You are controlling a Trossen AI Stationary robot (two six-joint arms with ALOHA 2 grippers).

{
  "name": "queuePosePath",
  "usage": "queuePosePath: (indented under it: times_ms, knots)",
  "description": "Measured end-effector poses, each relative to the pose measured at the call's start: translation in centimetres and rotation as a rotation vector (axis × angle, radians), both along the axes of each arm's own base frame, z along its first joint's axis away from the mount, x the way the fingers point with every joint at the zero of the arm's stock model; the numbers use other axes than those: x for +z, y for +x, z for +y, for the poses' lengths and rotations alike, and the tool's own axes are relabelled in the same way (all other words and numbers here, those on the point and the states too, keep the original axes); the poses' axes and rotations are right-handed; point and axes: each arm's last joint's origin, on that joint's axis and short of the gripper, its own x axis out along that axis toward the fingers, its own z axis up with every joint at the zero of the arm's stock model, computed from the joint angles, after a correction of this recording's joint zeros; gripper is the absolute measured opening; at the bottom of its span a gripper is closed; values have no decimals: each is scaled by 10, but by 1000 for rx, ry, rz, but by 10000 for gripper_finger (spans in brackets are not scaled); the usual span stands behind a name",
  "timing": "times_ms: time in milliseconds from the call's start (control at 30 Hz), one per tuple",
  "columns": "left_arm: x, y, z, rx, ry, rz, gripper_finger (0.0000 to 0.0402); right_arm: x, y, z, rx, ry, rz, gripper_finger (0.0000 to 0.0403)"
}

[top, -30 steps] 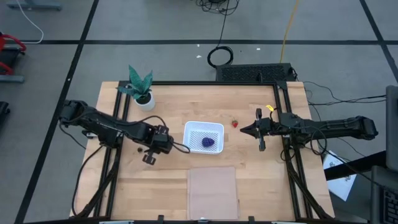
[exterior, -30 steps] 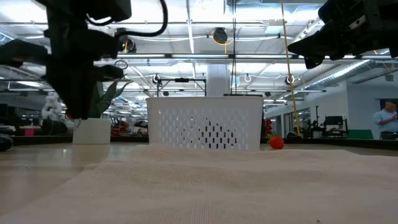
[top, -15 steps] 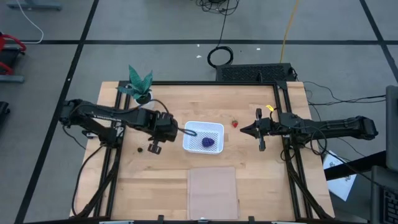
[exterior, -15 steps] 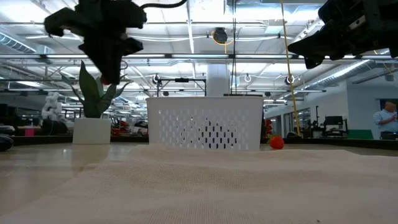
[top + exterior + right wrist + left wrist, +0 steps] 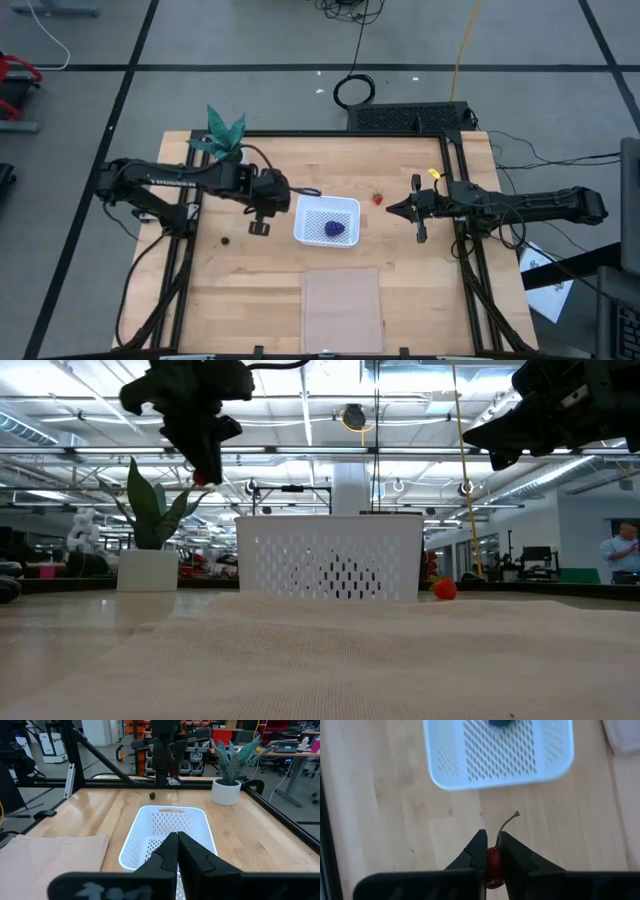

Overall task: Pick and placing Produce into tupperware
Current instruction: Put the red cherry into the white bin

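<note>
A wooden table (image 5: 400,270) seen from above, with a dark robot arm at each side. Near the front edge lies a flat beige-pink cloth (image 5: 342,308). At the centre sits the white perforated tupperware (image 5: 345,205), with a purple lumpy fruit (image 5: 333,228) inside it. A potted green plant (image 5: 224,139) stands at the back left. The left gripper (image 5: 491,851) hangs above the table just beside the tupperware's left wall, fingers clamped on a small red cherry (image 5: 493,861) (its green stem pokes up between them). The right gripper (image 5: 398,210) waits right of the tupperware, fingers pressed together and empty. A tiny red fruit (image 5: 378,199) lies between it and the tupperware; a small dark berry (image 5: 225,239) lies on the left.
</note>
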Motion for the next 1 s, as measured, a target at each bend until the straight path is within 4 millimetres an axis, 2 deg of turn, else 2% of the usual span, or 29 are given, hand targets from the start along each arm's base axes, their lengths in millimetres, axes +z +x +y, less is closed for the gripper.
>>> queuePosePath:
  times_ms: [367,733,1000]
  knots:
    - [2,19,6,7,2,-93,30,0,0,0,0,-1,-1,0]
    - [9,79,15,-71,20,-60,31,0,0,0,-1,1,-5,0]
    - [-7,113,19,-162,-17,-61,31,1,0,0,-2,2,-8,0]
